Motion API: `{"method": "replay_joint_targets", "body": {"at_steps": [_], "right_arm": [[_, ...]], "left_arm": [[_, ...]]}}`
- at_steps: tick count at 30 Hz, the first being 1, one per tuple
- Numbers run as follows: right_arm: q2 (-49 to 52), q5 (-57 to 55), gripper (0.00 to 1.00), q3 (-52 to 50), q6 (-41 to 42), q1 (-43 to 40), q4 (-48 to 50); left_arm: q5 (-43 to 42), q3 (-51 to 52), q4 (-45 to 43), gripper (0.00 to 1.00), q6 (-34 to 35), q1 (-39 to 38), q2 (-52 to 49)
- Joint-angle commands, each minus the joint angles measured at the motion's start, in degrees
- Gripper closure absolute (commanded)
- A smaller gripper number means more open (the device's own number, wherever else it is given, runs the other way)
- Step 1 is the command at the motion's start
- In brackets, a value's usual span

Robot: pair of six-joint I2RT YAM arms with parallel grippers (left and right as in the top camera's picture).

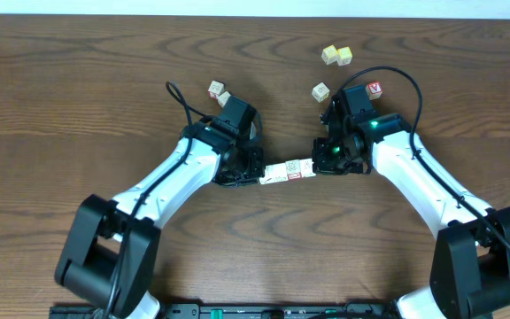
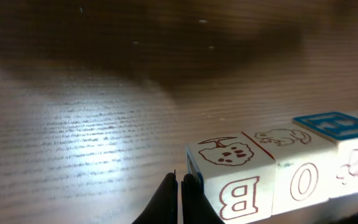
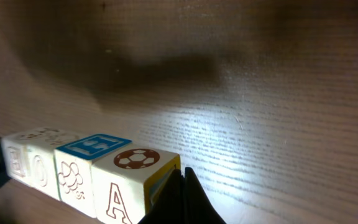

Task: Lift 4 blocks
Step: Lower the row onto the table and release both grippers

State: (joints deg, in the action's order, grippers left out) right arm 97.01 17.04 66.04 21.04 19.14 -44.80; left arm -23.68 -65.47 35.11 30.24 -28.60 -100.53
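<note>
While left fingers (image 2: pixel 165 202) and right fingers (image 3: pixel 186 198) are pressed together, each touches the blocks (image 1: pixel 288 170).

White left arm (image 1: pixel 162 182), white right arm (image 1: pixel 423 180), black joints, black cables (image 1: pixel 178 94).
</note>
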Motion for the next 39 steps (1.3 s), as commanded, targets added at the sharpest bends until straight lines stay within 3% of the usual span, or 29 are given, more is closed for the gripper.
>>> {"method": "replay_joint_targets", "body": {"at_steps": [1, 13, 31, 39], "right_arm": [[-0.3, 13.9, 0.99, -2.0, 1.2, 2.3, 3.0], [-0.3, 13.0, 0.99, -11.4, 3.2, 2.3, 12.4], [1.2, 4.0, 0.99, -12.7, 3.2, 2.3, 13.4], [5.3, -1.6, 0.99, -12.6, 3.5, 2.2, 13.2]], "left_arm": [[-9.5, -1.2, -2.8, 0.93, 0.5, -2.1, -1.8], [-6.7, -1.2, -4.3, 0.93, 1.4, -4.4, -4.9], [-6.4, -1.2, -5.6, 0.93, 2.0, -6.8, -10.0], [0.7, -1.2, -3.0, 0.93, 2.0, -6.7, -9.9]]}}
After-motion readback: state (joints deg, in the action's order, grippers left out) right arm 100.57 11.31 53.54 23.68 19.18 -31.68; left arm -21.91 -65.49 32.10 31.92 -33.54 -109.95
